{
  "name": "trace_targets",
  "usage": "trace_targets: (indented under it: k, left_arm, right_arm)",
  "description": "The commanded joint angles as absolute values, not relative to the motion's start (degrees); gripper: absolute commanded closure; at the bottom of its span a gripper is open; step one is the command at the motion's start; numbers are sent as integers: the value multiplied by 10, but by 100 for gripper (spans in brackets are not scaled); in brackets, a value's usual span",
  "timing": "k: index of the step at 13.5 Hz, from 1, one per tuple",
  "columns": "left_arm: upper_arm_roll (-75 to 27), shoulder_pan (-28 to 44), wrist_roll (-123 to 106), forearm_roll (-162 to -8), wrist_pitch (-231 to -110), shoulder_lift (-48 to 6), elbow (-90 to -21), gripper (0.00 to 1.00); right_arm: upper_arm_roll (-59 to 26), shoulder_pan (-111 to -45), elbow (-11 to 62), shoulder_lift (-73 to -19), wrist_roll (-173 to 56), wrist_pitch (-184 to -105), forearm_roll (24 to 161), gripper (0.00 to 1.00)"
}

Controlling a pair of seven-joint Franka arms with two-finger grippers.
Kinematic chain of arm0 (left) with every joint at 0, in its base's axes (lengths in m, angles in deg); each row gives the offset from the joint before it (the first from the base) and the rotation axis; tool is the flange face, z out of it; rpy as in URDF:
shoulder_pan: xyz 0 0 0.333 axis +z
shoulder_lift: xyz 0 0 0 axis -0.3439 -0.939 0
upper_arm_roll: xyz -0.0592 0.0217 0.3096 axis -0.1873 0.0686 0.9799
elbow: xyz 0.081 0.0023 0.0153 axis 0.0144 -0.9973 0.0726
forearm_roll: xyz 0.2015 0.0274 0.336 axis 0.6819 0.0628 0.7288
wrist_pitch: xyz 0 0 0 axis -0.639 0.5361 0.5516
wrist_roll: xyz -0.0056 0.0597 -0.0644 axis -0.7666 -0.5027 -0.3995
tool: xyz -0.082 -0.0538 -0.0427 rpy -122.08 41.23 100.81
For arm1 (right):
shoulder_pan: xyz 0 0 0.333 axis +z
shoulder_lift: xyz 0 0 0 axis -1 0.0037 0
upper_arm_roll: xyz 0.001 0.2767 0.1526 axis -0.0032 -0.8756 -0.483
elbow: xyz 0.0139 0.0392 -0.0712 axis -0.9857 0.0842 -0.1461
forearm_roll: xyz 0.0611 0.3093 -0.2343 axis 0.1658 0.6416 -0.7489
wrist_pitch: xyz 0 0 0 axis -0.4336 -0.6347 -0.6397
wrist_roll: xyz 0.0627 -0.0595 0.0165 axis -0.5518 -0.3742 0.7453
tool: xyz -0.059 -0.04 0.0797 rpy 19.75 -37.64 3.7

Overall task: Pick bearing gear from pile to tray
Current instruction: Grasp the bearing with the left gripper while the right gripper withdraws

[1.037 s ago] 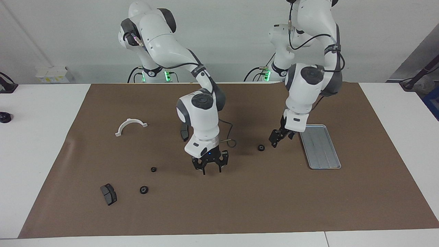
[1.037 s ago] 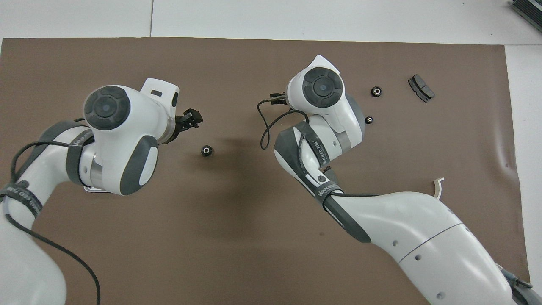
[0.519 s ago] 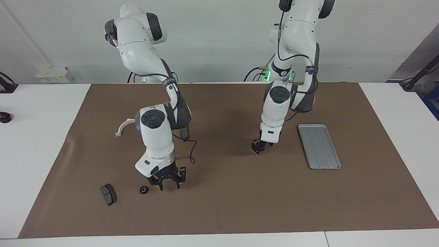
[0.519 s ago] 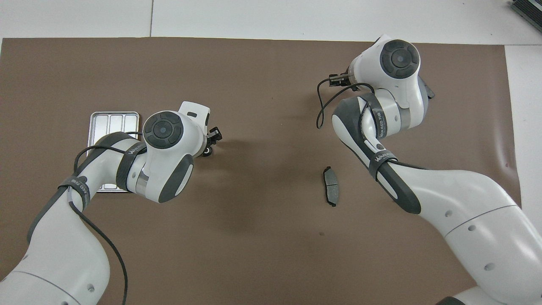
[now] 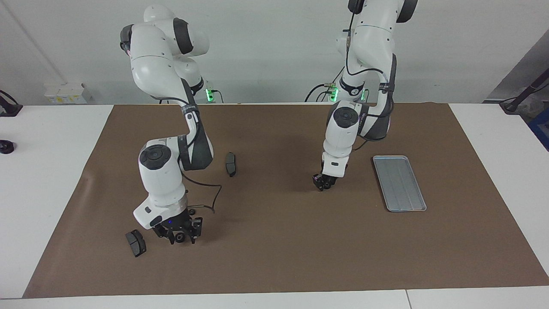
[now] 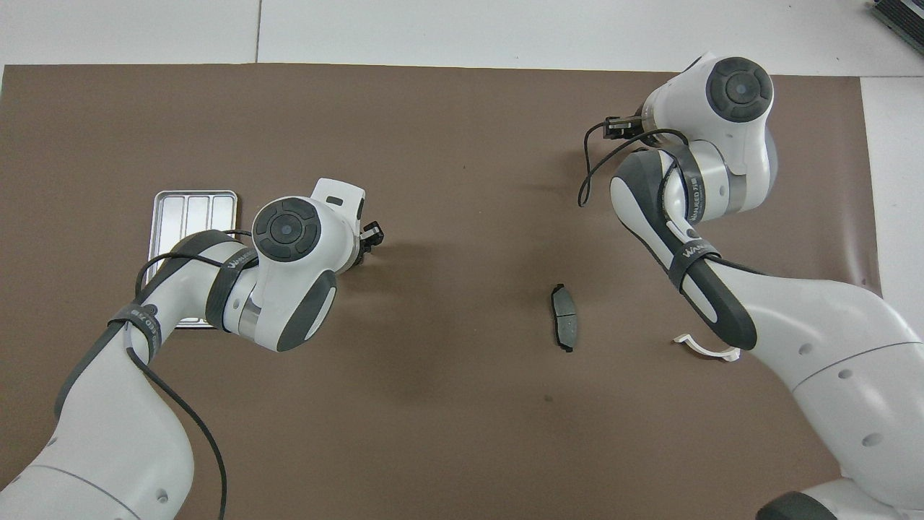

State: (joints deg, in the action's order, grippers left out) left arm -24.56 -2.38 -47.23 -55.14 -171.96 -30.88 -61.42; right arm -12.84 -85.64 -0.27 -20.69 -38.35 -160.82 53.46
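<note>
A small black ring (image 5: 180,237) lies on the brown mat (image 5: 274,257) of the counter, well apart from the tray (image 5: 399,183), toward the right arm's end. The right tool (image 5: 179,235) hovers above it, fingers spread wide to either side. A dark grey pad (image 5: 135,243) lies just beside it, another pad (image 5: 230,163) nearer the robots. The left tool (image 5: 324,183) sits low on the mat near the tray; whether it grips anything I cannot tell. The tray holds no parts.
</note>
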Motion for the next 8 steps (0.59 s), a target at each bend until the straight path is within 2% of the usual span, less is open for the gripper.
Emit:
trace_targets:
  k: [1, 2, 3, 8]
  left_arm:
    - [-238, -33, -486, -539, -1733, -286, -648, 46]
    - [-238, -33, -487, -539, -1733, -285, -649, 65]
    - [-238, -33, -486, -539, -1731, -285, -649, 100]
    - [-238, -25, -471, -538, -1683, -270, -626, 100]
  right_arm:
    - [-140, -871, -9, -200, -398, -1611, 532, 37]
    - [-140, -871, -6, -200, -398, -1610, 534, 37]
    - [-140, -871, -4, -201, -398, -1606, 535, 38]
    - [-141, -871, 13, -202, -397, -1603, 539, 39]
